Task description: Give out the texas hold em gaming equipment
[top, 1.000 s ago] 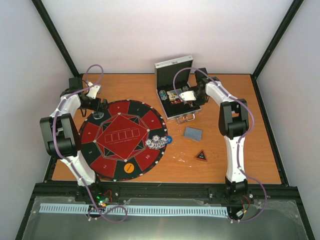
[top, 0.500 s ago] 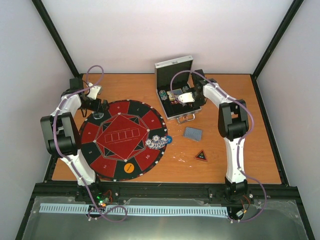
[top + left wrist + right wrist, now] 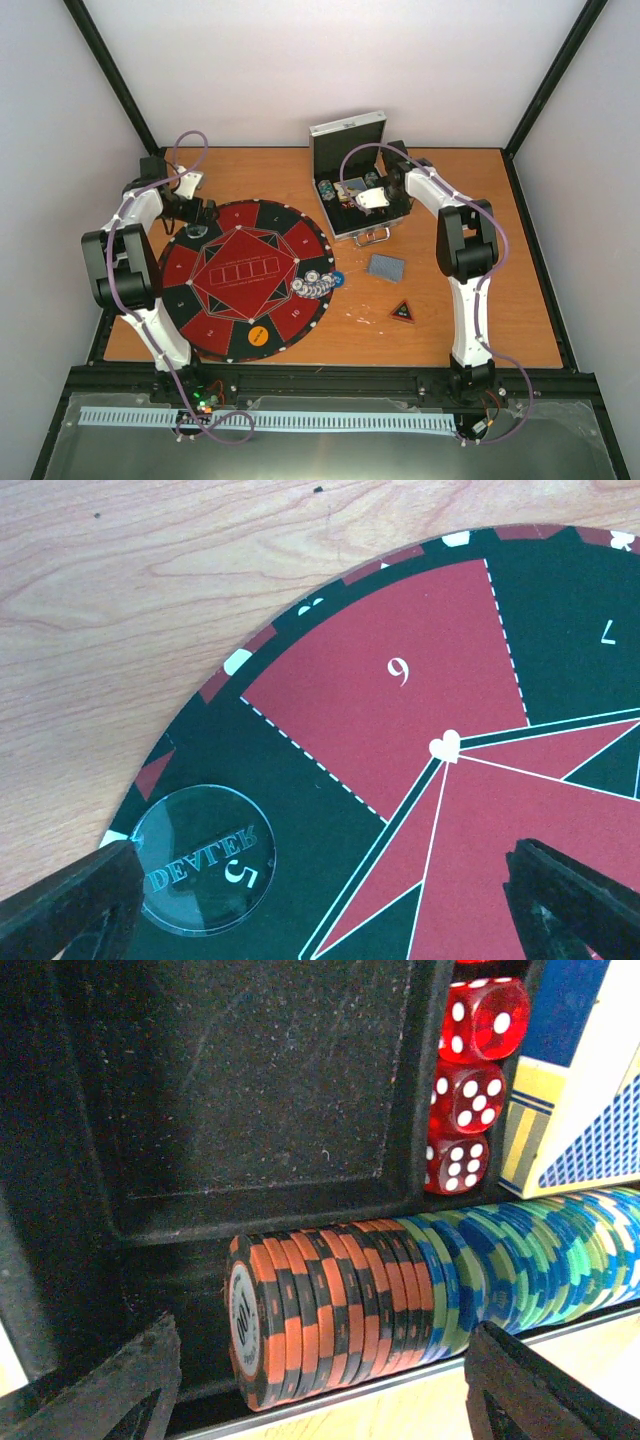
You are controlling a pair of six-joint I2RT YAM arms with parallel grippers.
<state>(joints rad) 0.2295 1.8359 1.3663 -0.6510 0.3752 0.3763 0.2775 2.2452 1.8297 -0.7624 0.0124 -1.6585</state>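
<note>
Poker chips [image 3: 330, 1300] racked in case [image 3: 250, 1080], between spread right pincer [image 3: 320, 1370] tips

The right arm [image 3: 455, 235] has edged slightly left over the case [image 3: 347, 126]

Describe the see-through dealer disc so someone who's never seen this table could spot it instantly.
Find the large round red-and-black mat on the left half of the wooden table. At its far-left rim, on a black wedge, lies a flat clear plastic disc lettered DEALER. It alone is see-through: the yellow disc at the near rim and the blue disc at the right rim are opaque.
</note>
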